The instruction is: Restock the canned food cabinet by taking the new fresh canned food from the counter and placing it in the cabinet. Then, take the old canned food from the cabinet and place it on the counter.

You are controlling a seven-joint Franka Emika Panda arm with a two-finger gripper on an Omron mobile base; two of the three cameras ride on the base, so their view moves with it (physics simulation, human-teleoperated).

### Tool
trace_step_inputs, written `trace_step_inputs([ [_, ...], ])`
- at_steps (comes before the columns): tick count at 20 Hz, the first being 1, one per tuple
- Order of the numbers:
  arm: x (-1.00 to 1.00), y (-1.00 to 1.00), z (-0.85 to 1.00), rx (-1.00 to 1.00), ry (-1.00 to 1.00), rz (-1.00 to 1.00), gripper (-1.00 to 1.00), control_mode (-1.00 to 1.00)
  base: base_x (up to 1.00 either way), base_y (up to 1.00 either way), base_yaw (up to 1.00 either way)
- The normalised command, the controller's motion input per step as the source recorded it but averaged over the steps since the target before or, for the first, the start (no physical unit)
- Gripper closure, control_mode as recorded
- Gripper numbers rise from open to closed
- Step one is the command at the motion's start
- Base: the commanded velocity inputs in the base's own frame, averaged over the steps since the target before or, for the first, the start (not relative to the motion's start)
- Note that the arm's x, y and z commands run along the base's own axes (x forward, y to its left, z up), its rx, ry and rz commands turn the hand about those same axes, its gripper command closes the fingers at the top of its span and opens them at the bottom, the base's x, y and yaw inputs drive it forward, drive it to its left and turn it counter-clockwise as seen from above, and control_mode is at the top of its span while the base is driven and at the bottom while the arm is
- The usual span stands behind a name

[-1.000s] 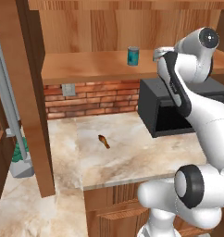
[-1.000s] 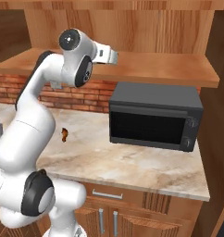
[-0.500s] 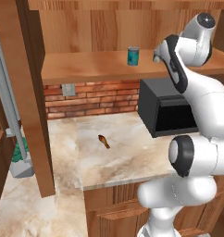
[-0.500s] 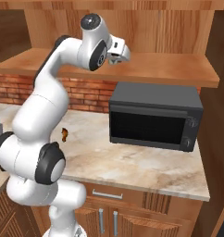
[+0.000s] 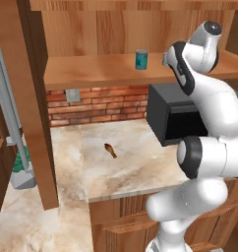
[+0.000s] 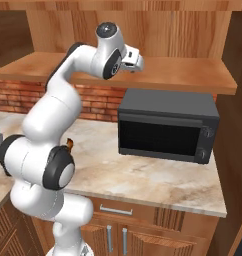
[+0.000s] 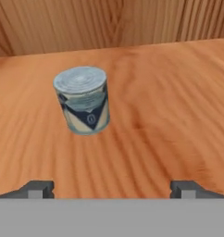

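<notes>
Teal can stood ahead-left of our empty, wide-open hand on the cabinet shelf; we should centre before closing.

The left base view is looking forward and down from behind the arm, which is rising at the lower right of the frame; the right base view is facing the same cabinet shelf, microwave and counter from the other side (arm at lower left). The hand view is sitting close over the shelf, looking along it toward the back panel.
</notes>
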Motion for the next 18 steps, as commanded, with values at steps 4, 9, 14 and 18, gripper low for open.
trace_step_inputs([
  [4,0.40,0.00,-0.07,0.00,-0.01,0.00,-1.00,-1.00,0.00,0.00,0.00],
  [9,0.39,0.00,0.00,0.00,0.00,0.00,-1.00,-1.00,0.00,0.00,0.00],
  [14,0.22,0.00,0.01,0.00,0.00,0.00,-1.00,-1.00,0.00,0.00,0.00],
  [18,0.18,0.03,0.00,0.00,0.00,0.00,-1.00,-1.00,0.00,0.00,0.00],
])
